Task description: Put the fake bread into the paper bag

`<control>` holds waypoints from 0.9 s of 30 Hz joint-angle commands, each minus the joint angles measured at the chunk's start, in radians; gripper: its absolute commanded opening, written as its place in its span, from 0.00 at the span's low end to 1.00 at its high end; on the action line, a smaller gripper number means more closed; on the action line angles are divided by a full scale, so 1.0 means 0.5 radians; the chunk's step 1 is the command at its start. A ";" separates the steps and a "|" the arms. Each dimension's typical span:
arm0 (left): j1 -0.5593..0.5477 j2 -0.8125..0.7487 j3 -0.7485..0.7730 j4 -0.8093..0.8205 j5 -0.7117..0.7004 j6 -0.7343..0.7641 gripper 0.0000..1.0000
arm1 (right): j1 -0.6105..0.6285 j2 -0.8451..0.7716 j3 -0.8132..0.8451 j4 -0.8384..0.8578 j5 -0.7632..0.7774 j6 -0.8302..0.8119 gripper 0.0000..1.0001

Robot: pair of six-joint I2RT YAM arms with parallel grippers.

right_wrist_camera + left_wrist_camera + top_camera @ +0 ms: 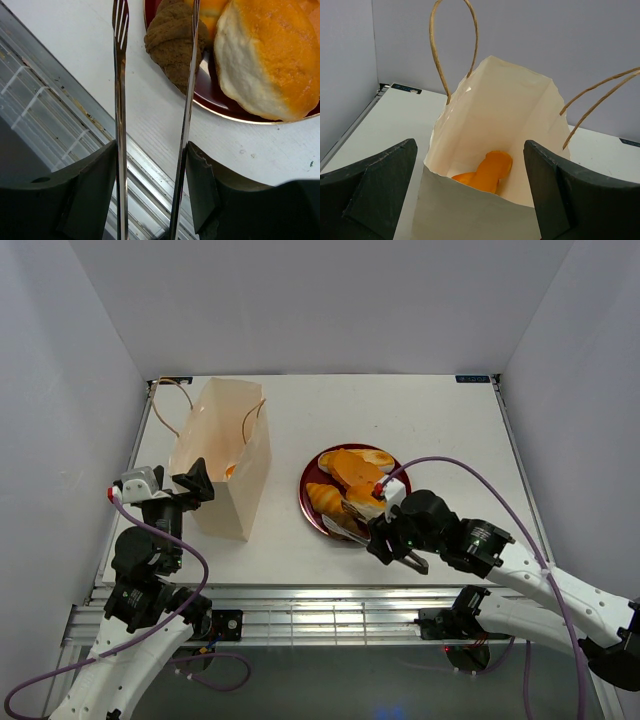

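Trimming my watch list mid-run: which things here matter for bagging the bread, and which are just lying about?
Job: fake bread, paper bag (one piece inside), tongs held by right gripper.
Just there: dark red plate under the bread, small dark label at the far edge.

Tall cream paper bag (222, 455) at left, orange toy pastry (487, 172) inside it, dark red round plate (305, 495) to its right, glossy toy breads (355, 472) on plate, thin metal tongs (119, 100) at its near rim
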 commanded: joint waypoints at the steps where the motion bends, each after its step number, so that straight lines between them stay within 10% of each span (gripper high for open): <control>1: -0.010 0.019 0.008 -0.023 -0.002 0.011 0.98 | 0.013 0.026 0.085 -0.056 0.037 0.014 0.60; 27: -0.010 0.007 0.014 -0.023 0.016 0.008 0.98 | 0.031 -0.045 0.140 -0.292 0.061 0.115 0.59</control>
